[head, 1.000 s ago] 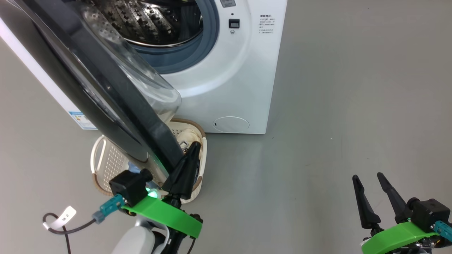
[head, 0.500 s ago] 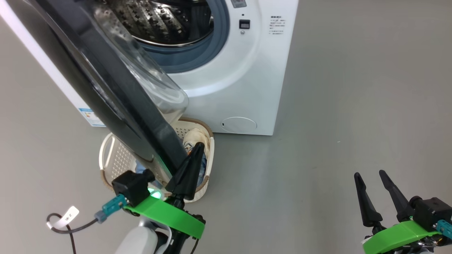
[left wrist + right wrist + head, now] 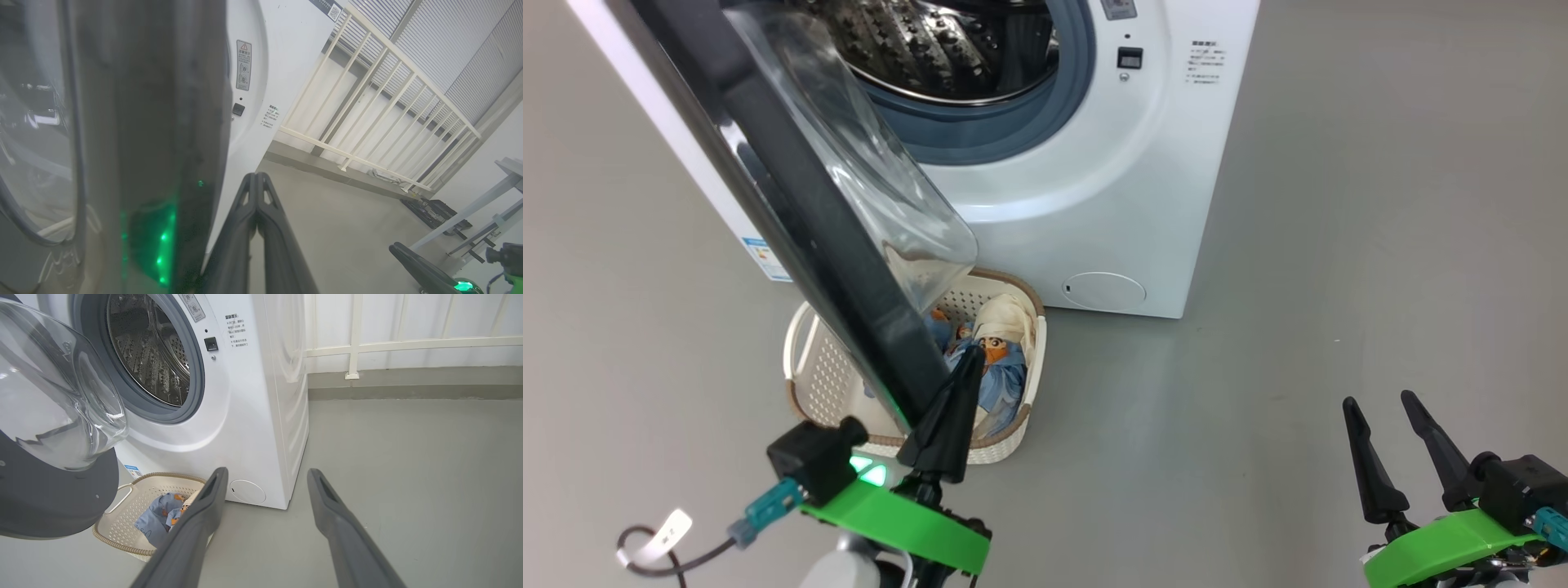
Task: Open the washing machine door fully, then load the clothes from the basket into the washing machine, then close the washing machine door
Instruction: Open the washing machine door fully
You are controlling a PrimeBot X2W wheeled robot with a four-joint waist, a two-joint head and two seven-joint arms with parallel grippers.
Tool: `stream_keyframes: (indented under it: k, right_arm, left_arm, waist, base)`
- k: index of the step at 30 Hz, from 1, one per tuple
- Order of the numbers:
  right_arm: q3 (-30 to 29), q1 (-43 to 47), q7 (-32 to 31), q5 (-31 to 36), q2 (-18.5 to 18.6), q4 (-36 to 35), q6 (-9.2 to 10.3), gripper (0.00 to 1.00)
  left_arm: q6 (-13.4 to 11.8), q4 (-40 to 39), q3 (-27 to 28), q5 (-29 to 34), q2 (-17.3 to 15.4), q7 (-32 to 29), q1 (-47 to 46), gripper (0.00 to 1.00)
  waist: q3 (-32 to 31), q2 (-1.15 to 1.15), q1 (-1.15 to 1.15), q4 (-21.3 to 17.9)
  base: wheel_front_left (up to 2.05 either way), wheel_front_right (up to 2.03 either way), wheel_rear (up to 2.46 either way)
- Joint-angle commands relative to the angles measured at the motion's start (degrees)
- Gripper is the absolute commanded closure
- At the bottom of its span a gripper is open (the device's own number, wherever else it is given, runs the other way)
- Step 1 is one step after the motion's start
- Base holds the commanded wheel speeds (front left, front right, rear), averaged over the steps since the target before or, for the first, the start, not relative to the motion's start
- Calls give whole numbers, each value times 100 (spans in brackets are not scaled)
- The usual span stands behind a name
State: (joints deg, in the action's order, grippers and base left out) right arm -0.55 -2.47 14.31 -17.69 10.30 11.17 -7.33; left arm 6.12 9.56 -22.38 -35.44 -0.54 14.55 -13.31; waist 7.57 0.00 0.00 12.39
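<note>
Background: railing [image 3: 408,345] behind washing machine [image 3: 253,416]

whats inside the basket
Light-blue clothes with orange prints and a cream-white piece lie in the basket. The washing machine door covers the basket's middle in the head view, so anything behind it or under the pile is hidden.

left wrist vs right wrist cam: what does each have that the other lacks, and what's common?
Left wrist: the shut left tool beside the washing machine door's black rim.
Right wrist: the basket holding the clothes, and the drum.
Both: the washing machine's white front, the door, the open right tool, white railing, grey floor.
</note>
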Motion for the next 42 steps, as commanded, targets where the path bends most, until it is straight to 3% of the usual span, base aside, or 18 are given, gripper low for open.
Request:
stream_keyframes:
  k: [1,19,33,42]
  right_arm:
    - [147,-98,69,39,93,-150,-16,0]
    - [134,-14,69,13,122,-179,-16,0]
    - [144,42,69,-11,138,-171,-16,0]
    - [186,94,69,-21,141,-166,-16,0]
  left_arm:
    - [-159,-197,443,76,-234,45,-9,100]
    - [-410,-676,724,284,-233,45,790,100]
    - [-532,-809,1351,446,-233,45,1193,100]
    - [-710,-811,2145,527,-238,45,1322,100]
  waist:
    - [-21,0,0,46]
    - [-78,0,0,354]
    - [-166,0,0,599]
    - [-199,0,0,720]
  base:
    - [0,0,0]
    - [0,0,0]
    - [0,0,0]
    - [0,0,0]
